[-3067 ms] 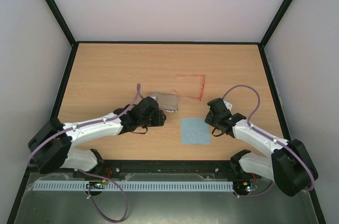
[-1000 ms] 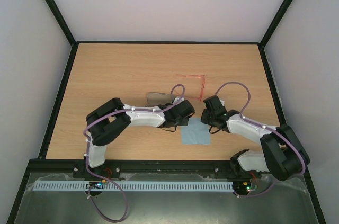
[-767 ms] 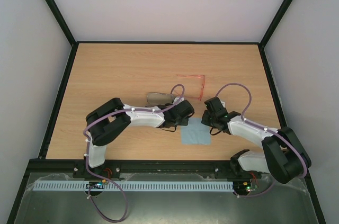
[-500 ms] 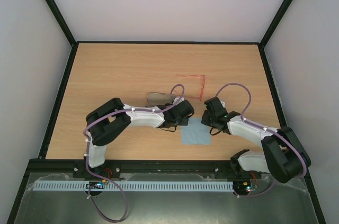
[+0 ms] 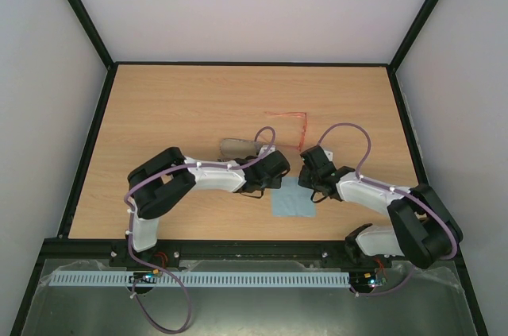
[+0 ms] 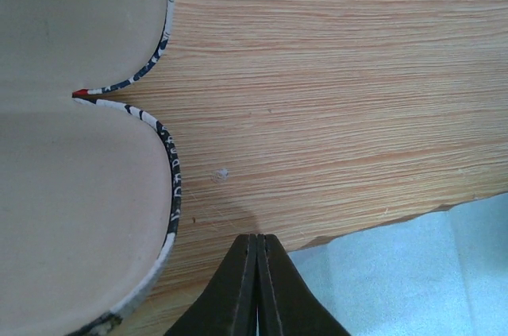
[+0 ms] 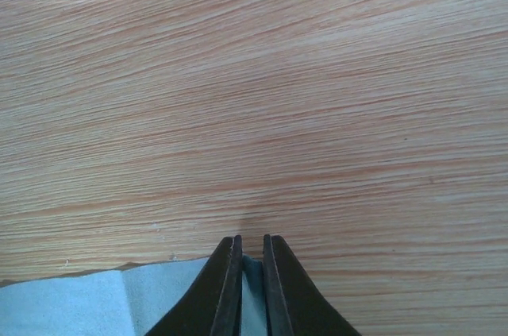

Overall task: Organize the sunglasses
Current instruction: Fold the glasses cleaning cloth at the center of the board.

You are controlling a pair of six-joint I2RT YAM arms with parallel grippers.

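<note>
Two-arm set-up at the cloth-handling step of organising the sunglasses [image 5: 304, 121]. In the top view the red wire-framed pair lies on the wooden table [image 5: 159, 113], arms unfolded, at 12 o'clock from the light blue cloth [image 5: 292, 201], near it but apart, with neither arm touching it. The open flag-patterned case [image 6: 79, 193], pale lining upward, lies at 10 o'clock from the cloth.

Both arms meet at the cloth's far edge. The left gripper [image 6: 256, 239] is at its 11 o'clock corner and fully closed, finger against finger. Its tips lie just past the cloth's edge, and whether any fabric is caught lower between the fingers cannot be told. The right gripper [image 7: 252, 242] is at the 1 o'clock corner. Its jaws are drawn to a narrow slit with a strip of blue fabric between them, which reads as a pinch on the edge.

Judged step: the cloth is being taken up by its far edge, while the glasses wait to be folded and cased. The next move probably calls for raising both corners together, evenly enough that the thin fabric does not slip from either pinch. The path should stay clear of the wire frame at 12 o'clock and of the case rim close to the left fingers
</note>
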